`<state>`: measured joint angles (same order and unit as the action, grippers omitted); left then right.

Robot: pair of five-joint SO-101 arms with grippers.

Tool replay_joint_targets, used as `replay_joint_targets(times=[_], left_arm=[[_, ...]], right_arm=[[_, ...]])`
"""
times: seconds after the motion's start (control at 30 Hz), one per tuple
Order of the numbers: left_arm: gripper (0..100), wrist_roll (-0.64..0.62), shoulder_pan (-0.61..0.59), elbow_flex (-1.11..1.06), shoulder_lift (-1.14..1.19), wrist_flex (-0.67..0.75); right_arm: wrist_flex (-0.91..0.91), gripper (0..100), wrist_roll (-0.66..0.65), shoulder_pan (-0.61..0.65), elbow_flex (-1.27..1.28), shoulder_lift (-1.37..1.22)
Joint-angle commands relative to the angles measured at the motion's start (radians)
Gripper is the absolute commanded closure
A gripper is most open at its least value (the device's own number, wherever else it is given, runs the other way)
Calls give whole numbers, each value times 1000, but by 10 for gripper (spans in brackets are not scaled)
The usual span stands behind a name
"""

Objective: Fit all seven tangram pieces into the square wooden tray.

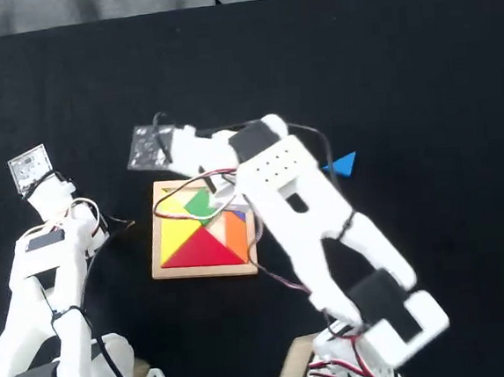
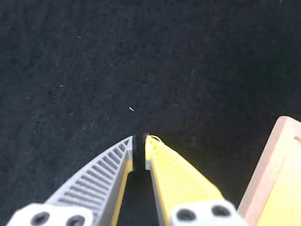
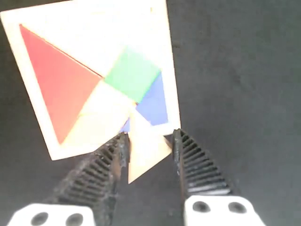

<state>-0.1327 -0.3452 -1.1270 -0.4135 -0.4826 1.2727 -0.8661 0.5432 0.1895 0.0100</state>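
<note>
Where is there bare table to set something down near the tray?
Bare table lies beyond the tray toward the far edge, and right of the blue triangle. Crowded: the right gripper holds a pale piece over the tray, the left gripper sits beside its rim.

White arms (image 1: 312, 214), black motors (image 1: 381, 296), yellow-grey left claw (image 2: 139, 141), black right claw (image 3: 148, 139)

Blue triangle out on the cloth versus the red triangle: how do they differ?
The blue triangle lies loose on the black cloth, outside the tray; the red triangle sits fitted inside it. The red triangle is clearly larger than the blue one. Both are flat triangles.
</note>
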Motion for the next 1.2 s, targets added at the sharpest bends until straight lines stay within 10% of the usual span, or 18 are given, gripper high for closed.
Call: replay_joint_targets(times=[0.0,0.33,0.73,1.17], left_arm=[[937,8,-10,7,-31,-5],[937,8,-5,10,-31,3],[937,8,-5,16,-23,5],[937,8,-4,18,-23,6]], right_arm=[[-40,864,-17,29,-73,-68],[-38,864,97,14,-111,-148],[54,864,-671,40,96,-147],[281,960,-964,114,-87,-156]])
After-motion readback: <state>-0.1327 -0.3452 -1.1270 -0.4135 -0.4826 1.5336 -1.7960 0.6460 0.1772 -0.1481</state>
